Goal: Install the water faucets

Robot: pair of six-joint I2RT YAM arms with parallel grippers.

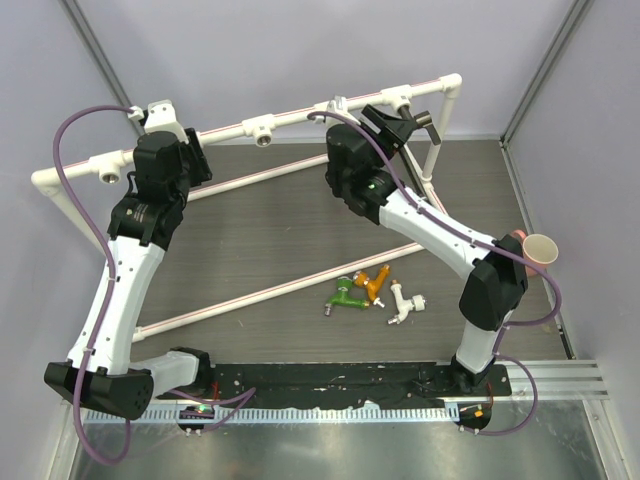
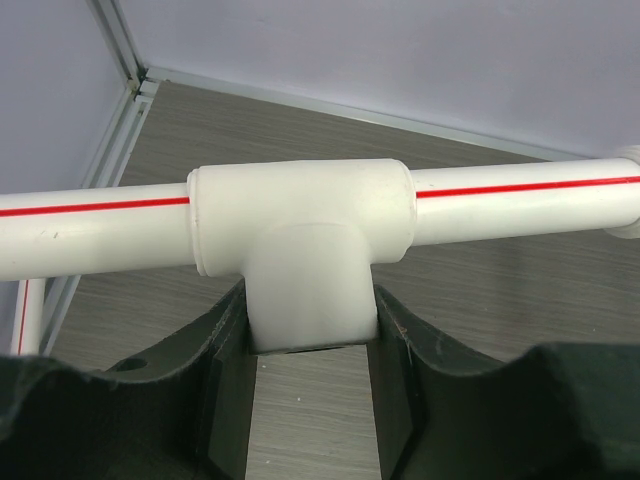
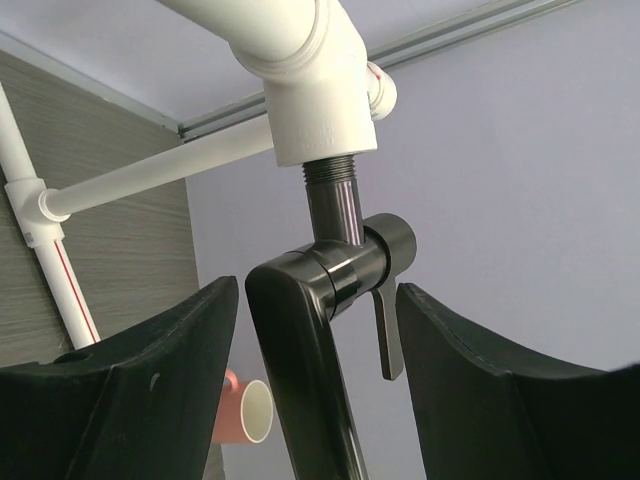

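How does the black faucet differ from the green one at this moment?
The black faucet is long with a lever handle; the green faucet is stubby. The black one's threaded end sits in a socket of the white pipe frame; the green one lies loose on the table. The black one stands between the right gripper's fingers; the green one is away from both arms. Both are taps.

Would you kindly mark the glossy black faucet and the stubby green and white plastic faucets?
glossy black faucet (image 3: 332, 215): right wrist view, on its tube.
green plastic faucet (image 1: 346, 295): top view, on its body.
white plastic faucet (image 1: 403, 300): top view, on its body.
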